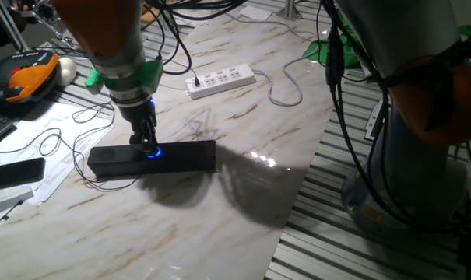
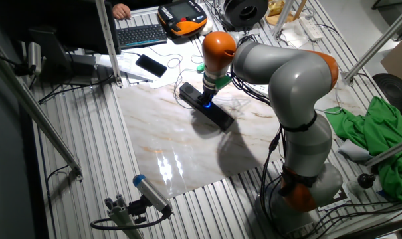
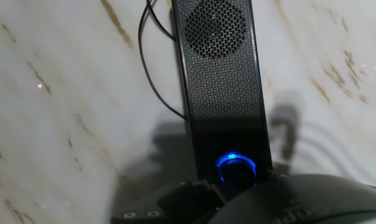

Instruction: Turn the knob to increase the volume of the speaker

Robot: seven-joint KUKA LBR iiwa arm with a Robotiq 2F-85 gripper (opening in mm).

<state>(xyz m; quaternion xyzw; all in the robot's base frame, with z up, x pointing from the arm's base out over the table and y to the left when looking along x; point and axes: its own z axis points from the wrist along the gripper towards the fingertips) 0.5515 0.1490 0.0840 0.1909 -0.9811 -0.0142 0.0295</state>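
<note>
One speaker: the speaker (image 1: 152,159) is a long, narrow black bar lying flat toward the left of the tabletop (image 1: 219,194), its face a fine perforated mesh with a round driver behind it in the hand view.
Phone: a flat black rectangle (image 1: 14,173) lies on white papers at the far left, apart from the speaker.
Cable: a thin black cable (image 1: 52,140) loops loosely over the papers and marble beside the speaker's left end.
Knob: the knob (image 3: 235,168) is a small round dial with a glowing blue ring, set mid-length in the speaker's face.
End effector: the end effector (image 1: 146,145) comes down from a grey wrist with a green collar, its dark fingers right at the knob; whether they are clamped on it or just beside it I cannot tell.
Power strip: a white, slim rectangular power strip (image 1: 220,80) with a row of sockets lies farther back, well apart from the speaker.
Tabletop: smooth, glossy white marble pattern with brown veins, catching bright reflections to the right of the speaker.
Cloth: a crumpled green cloth (image 2: 385,139) lies off the tabletop at the right.
</note>
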